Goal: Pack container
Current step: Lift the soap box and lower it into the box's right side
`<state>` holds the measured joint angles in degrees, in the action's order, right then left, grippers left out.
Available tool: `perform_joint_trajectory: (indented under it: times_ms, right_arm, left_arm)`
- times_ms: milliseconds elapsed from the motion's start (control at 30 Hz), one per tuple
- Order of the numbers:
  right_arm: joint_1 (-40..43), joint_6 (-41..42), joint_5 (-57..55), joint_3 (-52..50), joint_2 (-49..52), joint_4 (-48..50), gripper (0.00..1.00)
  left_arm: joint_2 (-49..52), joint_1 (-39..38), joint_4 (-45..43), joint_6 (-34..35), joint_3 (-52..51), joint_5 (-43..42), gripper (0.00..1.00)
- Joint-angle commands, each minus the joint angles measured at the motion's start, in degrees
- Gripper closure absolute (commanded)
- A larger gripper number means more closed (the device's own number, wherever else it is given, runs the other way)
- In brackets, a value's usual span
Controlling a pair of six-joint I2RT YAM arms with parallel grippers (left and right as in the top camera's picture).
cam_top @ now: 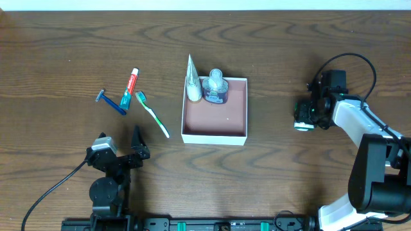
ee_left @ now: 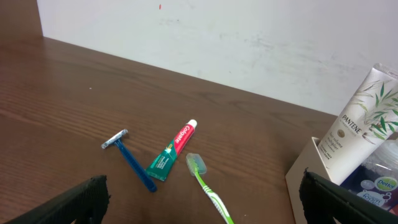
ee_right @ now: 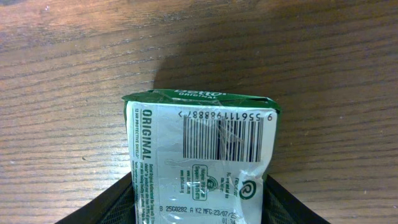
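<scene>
The container (cam_top: 214,137) is a square white-walled box with a reddish-brown floor at the table's middle; its corner also shows in the left wrist view (ee_left: 303,182). A white Pantene tube (cam_top: 192,85) (ee_left: 360,127) and a blue bottle (cam_top: 214,90) stand in its far left corner. A blue razor (cam_top: 111,101) (ee_left: 132,160), a toothpaste tube (cam_top: 130,88) (ee_left: 173,151) and a green toothbrush (cam_top: 153,114) (ee_left: 210,193) lie left of the container. My left gripper (cam_top: 123,151) (ee_left: 202,186) is open and empty, near the toothbrush handle. My right gripper (cam_top: 307,117) (ee_right: 199,214) is closing on a green-and-white packet (cam_top: 302,124) (ee_right: 202,146), far right of the container.
The table's front edge runs just behind both arm bases. A black cable (cam_top: 350,61) loops above the right arm. A white wall (ee_left: 217,37) rises at the table's far edge.
</scene>
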<state>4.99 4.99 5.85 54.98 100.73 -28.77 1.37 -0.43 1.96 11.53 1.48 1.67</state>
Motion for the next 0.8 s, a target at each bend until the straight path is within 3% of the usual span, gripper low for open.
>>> perform_joint_trajectory:
  times_ms: [0,500,767]
  right_arm:
    - [0.2,1.1,2.2,3.0,-2.2,-0.3,0.48]
    - [-2.8,0.9,14.7,9.0,-15.8,-3.2,0.51]
    - [-12.0,6.1,23.0,9.0,-18.1,2.8,0.51]
  left_arm:
    - [0.0,0.0,2.1,-1.2,-1.2,0.5,0.02]
    - [0.0,0.0,2.1,-1.2,-1.2,0.5,0.02]
    - [0.0,0.0,2.1,-1.2,-1.2,0.5,0.02]
